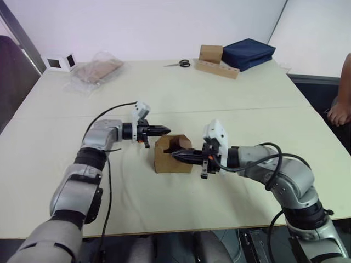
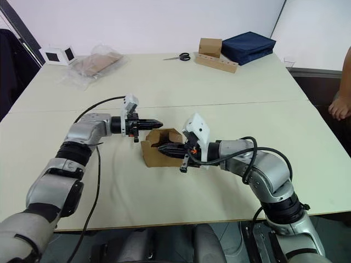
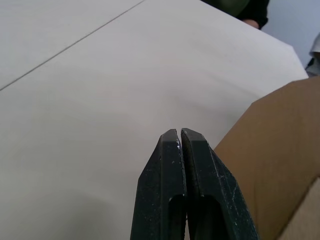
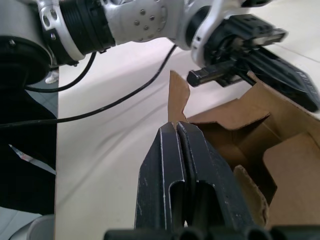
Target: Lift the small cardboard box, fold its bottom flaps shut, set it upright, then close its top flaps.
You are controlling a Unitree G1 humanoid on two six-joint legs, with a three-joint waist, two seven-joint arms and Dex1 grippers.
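Note:
The small cardboard box [image 1: 164,160] stands on the table's near middle, its top open and its short flaps sticking up. My left gripper [image 1: 164,130] is shut and hovers just beyond the box's far left corner, level with the flaps; in its wrist view a brown box wall [image 3: 275,145] lies close beside the fingertips [image 3: 170,137]. My right gripper [image 1: 176,155] is shut and comes in from the right, its tips over the open top inside the flaps. In the right wrist view the tips [image 4: 176,125] sit just before an upright flap [image 4: 177,100], with nothing seen between them.
At the far side lie a second brown box [image 1: 211,53] on a long cardboard strip [image 1: 219,69], scissors [image 1: 179,63], a dark blue bag [image 1: 249,53], a plastic-wrapped brown bundle [image 1: 97,70] and a small white device [image 1: 61,62]. A person's hand [image 1: 340,112] is at the right edge.

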